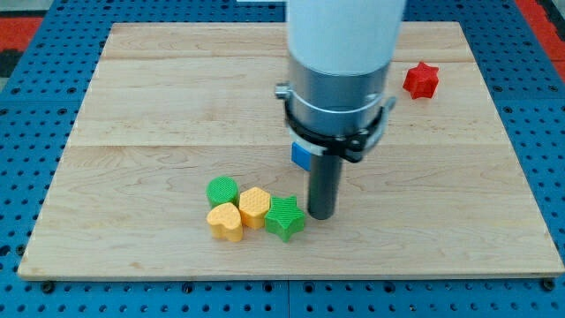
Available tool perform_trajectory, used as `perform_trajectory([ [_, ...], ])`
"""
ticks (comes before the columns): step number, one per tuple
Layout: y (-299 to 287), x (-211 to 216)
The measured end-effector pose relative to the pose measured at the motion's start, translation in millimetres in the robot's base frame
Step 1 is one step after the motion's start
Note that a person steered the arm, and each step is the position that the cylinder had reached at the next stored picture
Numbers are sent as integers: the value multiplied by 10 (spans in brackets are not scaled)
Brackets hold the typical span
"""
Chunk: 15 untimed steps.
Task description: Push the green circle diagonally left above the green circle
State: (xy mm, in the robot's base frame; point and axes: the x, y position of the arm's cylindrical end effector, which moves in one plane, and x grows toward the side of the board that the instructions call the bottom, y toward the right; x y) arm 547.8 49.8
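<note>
The green circle [222, 190] sits on the wooden board at the view's lower middle, at the left end of a tight cluster. A yellow heart [225, 222] touches it from below, a yellow hexagon [254, 207] lies to its right, and a green star [285, 217] lies further right. My tip [320, 215] stands just right of the green star, close to it or touching it, and well right of the green circle. The rod hangs from the white and grey arm body [340, 79].
A blue block [301, 155] is mostly hidden behind the arm, above the cluster. A red star [421, 80] lies near the view's top right. The wooden board [132, 106] rests on a blue perforated surface [26, 115].
</note>
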Motion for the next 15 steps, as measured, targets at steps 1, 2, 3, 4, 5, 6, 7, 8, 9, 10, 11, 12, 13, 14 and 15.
perform_trajectory([
  [1, 290, 295],
  [2, 71, 541],
  [3, -630, 455],
  [4, -1055, 211],
  [5, -1305, 45],
  [6, -1414, 52],
  [7, -1093, 5],
  [8, -1151, -186],
  [9, -1421, -197],
  [10, -1486, 29],
  [11, -1380, -315],
  [12, -1496, -454],
  [13, -1862, -605],
  [14, -1941, -537],
  [15, -1375, -32],
])
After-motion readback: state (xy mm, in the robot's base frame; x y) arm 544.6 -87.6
